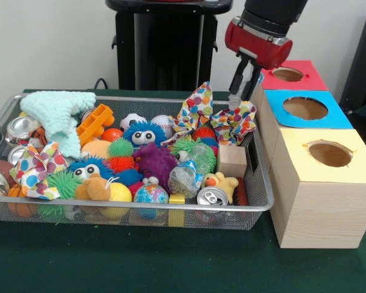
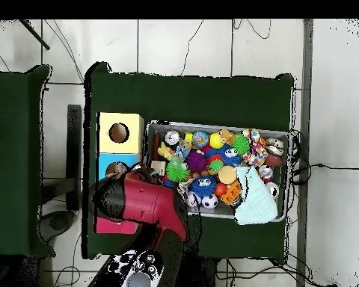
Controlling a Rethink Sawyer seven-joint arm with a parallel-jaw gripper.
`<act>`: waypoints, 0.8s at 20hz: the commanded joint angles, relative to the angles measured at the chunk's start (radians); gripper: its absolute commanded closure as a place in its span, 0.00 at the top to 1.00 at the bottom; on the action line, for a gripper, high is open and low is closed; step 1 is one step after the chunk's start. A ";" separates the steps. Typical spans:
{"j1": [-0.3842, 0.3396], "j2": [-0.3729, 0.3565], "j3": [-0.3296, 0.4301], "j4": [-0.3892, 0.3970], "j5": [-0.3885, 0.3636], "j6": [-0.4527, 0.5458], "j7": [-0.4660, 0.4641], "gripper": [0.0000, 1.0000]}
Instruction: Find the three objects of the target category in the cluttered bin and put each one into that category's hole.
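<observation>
My gripper (image 1: 234, 101) hangs over the back right corner of the wire bin (image 1: 140, 208), next to the red-topped box (image 1: 288, 74). Its fingers hold something clear above a polka-dot cloth (image 1: 222, 122), which lies loose in the bin. A second polka-dot cloth (image 1: 33, 168) lies at the bin's left front, and a mint knitted cloth (image 1: 58, 113) at the back left. In the overhead view the red arm (image 2: 149, 202) covers the gripper and the bin's corner; the mint cloth (image 2: 253, 202) shows clearly.
Three boxes with round holes stand in a row right of the bin: red, blue (image 1: 305, 108), yellow (image 1: 329, 154). The bin also holds spiky balls, fuzzy blue toys, sports balls, cans (image 1: 211, 196), a wooden block (image 1: 232, 160) and an orange toy truck (image 1: 94, 124).
</observation>
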 commanded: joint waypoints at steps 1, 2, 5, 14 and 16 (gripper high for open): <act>0.028 0.058 0.024 -0.103 0.041 0.151 0.217 0.00; 0.035 0.055 0.025 -0.107 0.045 0.160 0.221 0.00; 0.043 0.049 0.023 -0.119 0.051 0.186 0.219 0.00; 0.074 0.063 -0.005 -0.159 0.064 0.226 0.243 0.00; 0.078 0.064 -0.005 -0.159 0.068 0.229 0.246 0.00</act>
